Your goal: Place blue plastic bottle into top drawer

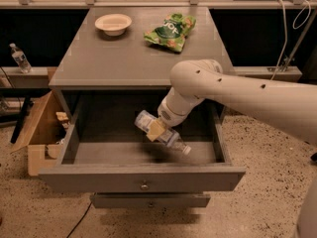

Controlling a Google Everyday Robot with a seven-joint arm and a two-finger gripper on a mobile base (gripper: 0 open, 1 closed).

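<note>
The blue plastic bottle is clear with a pale label and a white cap. It lies tilted, cap end down to the right, inside the open top drawer, just above or at the drawer floor. My gripper reaches down into the drawer from the right and is opening on the bottle around its middle. The white arm covers the drawer's right rear part. The drawer's flat grey front carries a small round knob.
A white bowl and a green chip bag sit on the cabinet top. A narrower drawer protrudes below. A cardboard box stands at the left. A small clear bottle stands far left.
</note>
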